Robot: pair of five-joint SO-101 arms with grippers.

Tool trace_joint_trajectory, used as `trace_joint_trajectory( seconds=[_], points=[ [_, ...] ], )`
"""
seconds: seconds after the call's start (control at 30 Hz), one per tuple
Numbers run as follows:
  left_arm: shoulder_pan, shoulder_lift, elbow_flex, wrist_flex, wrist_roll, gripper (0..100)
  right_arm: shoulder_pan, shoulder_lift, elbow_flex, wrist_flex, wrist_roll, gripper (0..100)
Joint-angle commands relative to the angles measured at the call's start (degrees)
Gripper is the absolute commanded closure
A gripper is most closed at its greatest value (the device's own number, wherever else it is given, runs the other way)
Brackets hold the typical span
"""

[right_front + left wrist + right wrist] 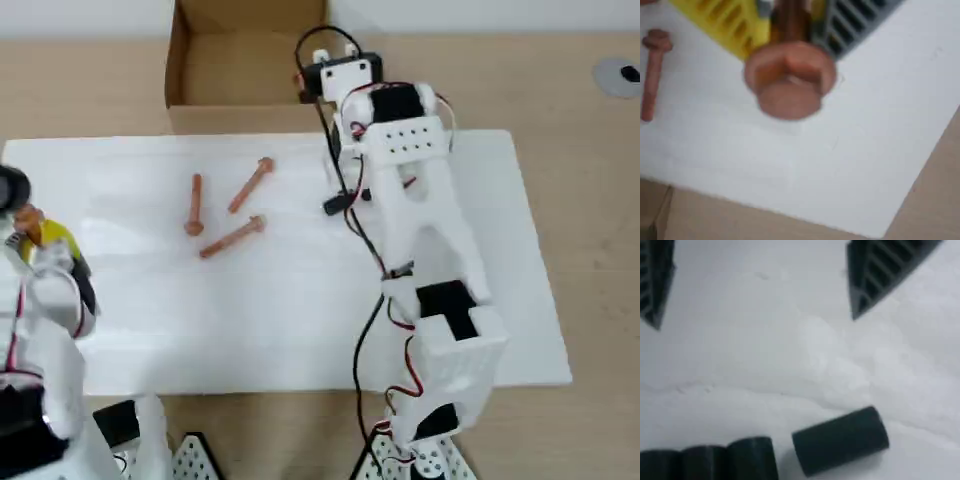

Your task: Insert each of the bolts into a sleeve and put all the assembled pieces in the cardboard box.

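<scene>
Left gripper grips a bolt; right gripper hangs open over the sleeves.

High view: three loose bolts (195, 205) lie on the white mat (300, 320), not far from the cardboard box (250, 60) at the far side of the tabletop (580, 200); the left arm sits at the near left corner and the right arm stretches toward the box. Left wrist view: the left gripper (790, 42) is clamped on the shank of the held bolt (790, 82), head downward above the mat, with one of the loose bolts (651, 75) lying off to the side. Right wrist view: the right gripper (755, 320) is spread wide above the mat; a lone sleeve (840, 440) lies on its side, apart from a row of sleeves (710, 460). The step probably goes best if the right gripper takes the lone sleeve across its middle, leaves both ends free, and lines its bore up with the shank before pushing.
</scene>
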Motion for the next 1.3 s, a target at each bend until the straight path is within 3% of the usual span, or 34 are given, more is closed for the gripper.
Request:
trace_joint_trajectory(
  seconds=[0.0,0.3,0.6,0.87,1.27],
  points=[
    [0.97,-4.79,3.69,-1.58,-2.9,99,-0.84,0.84,0.31,-2.2,-4.4,71.3],
    [0.97,-11.38,8.7,-1.49,-4.75,99,-4.09,9.1,0.31,-8.26,-24.62,71.3],
    [0.88,-15.25,12.84,-1.49,-4.84,99,-7.87,12.35,0.31,-21.89,-38.33,71.3],
    [0.79,-16.13,13.71,-1.58,-4.84,99,-6.02,12.97,0.31,-23.12,-47.12,71.3],
    [0.88,-16.04,13.63,-1.58,-4.84,99,-5.23,13.05,0.84,-21.1,-53.63,71.3]
  ],
)
